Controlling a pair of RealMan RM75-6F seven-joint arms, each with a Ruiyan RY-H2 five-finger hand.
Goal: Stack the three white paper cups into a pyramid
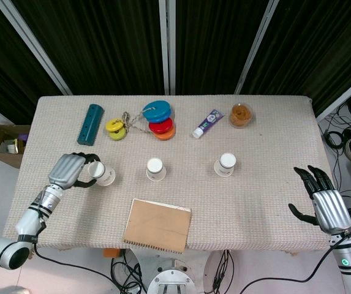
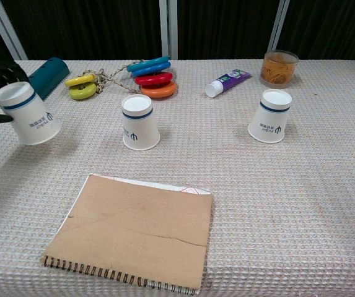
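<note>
A coarse, waffle-woven cloth point(image 2: 301, 204) in matt beige is covering the table. The three cups, left point(image 2: 28, 114), middle point(image 2: 140, 122) and right point(image 2: 270, 116), are showing smooth white paper with a blue band. The notebook point(image 2: 134, 230) at the near edge is wearing a matt brown card cover, creased, on a wire spiral. Far off, the stacked rings point(image 2: 153, 77) are gleaming like glossy plastic, and the jar point(image 2: 279, 67) is looking clear and shiny.
</note>
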